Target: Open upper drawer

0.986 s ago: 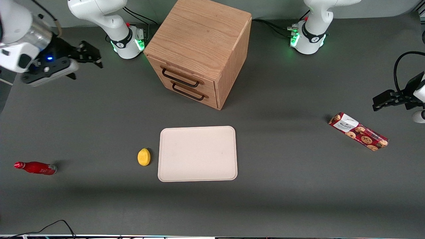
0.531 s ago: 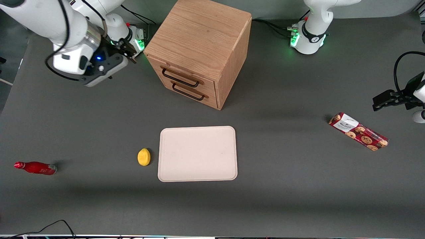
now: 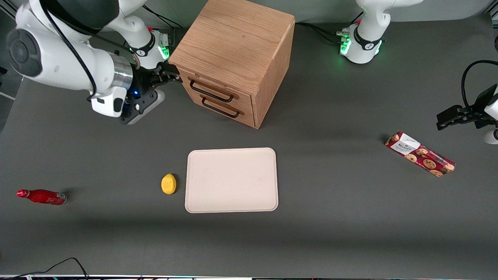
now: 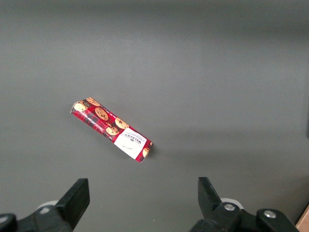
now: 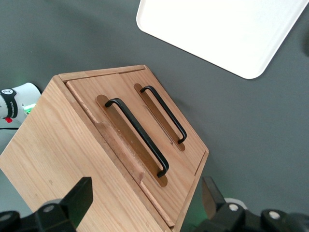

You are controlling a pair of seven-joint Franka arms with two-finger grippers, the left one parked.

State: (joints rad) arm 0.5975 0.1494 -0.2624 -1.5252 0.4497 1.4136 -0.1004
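You are approaching with the black two-finger gripper (image 3: 171, 76), jaws apart, beside the boxy oak cabinet's (image 3: 233, 42) closed upper drawer (image 5: 130, 140); next, line the fingers up around its thin black wire handle (image 3: 211, 91).

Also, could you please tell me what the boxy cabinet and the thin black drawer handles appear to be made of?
The boxy light oak cabinet looks like wood with a matte finish: grain lines run across its top and side. The upper drawer's thin black handle and the lower drawer's look like bent metal wire, probably painted. The open gripper hovers beside the upper drawer's front, touching nothing.
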